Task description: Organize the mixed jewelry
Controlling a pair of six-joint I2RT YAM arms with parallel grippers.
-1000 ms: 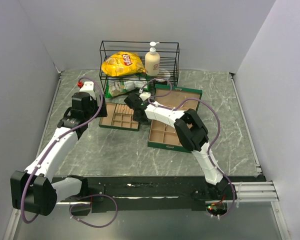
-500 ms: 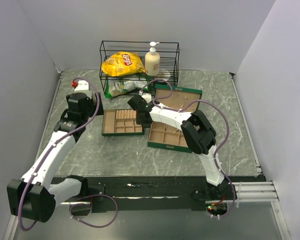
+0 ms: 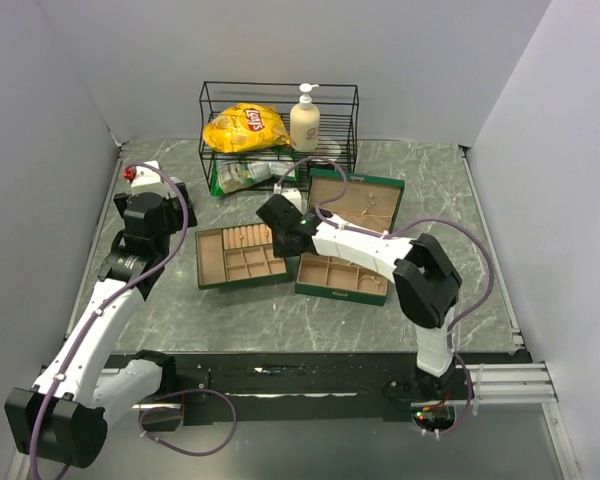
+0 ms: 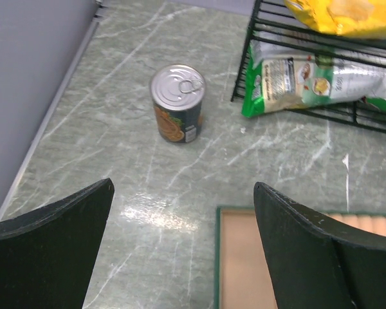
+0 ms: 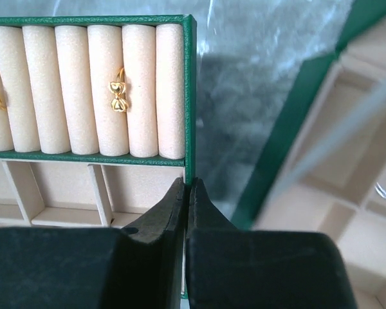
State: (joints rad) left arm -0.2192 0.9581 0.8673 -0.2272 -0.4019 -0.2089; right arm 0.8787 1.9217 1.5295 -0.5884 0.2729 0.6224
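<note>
The right end effector (image 5: 187, 185) is closed, its fingertips pinching the green side wall of the divider tray (image 5: 189, 96). Just ahead of it and to its left, a gold bow-shaped piece (image 5: 119, 96) of jewelry sits tucked between the tray's foam rolls (image 5: 71, 90). The left end effector (image 4: 182, 187) gapes wide above the worktop (image 4: 116, 161), with a tin can (image 4: 177, 103) standing ahead of it.
</note>
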